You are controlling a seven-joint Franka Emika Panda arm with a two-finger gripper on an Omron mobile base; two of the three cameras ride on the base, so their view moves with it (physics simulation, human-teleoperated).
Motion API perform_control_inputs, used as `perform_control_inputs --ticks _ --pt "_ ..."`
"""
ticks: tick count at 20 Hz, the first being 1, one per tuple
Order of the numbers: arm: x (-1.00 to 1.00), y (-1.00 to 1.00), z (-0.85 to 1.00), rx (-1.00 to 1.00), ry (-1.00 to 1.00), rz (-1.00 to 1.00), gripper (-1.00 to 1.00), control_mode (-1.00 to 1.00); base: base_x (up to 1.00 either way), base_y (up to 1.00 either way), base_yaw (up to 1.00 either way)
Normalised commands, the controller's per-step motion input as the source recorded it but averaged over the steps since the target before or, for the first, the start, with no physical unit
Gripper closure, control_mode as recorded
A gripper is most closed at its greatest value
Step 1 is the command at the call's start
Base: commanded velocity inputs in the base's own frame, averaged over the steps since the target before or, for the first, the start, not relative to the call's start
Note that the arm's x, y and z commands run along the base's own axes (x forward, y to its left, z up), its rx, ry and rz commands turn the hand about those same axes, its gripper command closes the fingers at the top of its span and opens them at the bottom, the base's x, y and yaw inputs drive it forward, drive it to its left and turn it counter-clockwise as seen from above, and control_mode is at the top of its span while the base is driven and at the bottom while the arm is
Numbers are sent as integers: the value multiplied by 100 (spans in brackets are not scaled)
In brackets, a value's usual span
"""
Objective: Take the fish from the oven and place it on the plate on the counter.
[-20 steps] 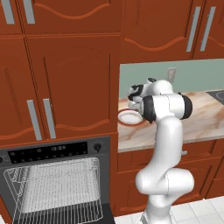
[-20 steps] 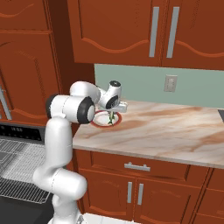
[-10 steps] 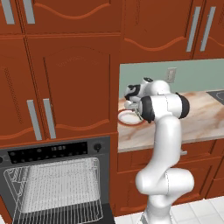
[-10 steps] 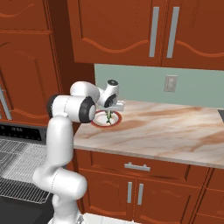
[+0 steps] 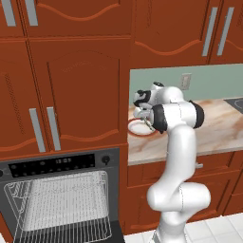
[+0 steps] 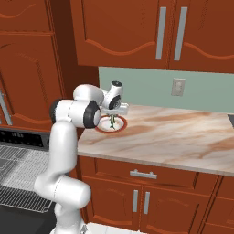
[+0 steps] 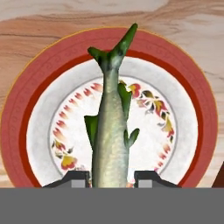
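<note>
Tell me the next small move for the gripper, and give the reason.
Probably open the gripper fully and lift straight up: the fish hangs between the fingertips directly over the middle of the plate on the counter, so releasing should leave it there.

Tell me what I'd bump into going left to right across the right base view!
Black oven with wire racks → white robot arm → round white plate with red-brown rim → silver drawer handle → wall outlet.

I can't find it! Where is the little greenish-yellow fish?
The greenish-yellow fish hangs between the gripper fingertips, directly above the round red-rimmed white plate on the marbled counter, near its oven-side end.
</note>
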Motion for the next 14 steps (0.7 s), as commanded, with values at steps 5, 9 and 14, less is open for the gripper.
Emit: perform_control_inputs --ticks 5,9,14 --pt "0 0 0 0 2 7 -100 -100 0 0 0" --pt "0 0 0 0 1 5 -100 -100 0 0 0" --pt "-37 0 3 0 0 1 -100 -100 0 0 0"
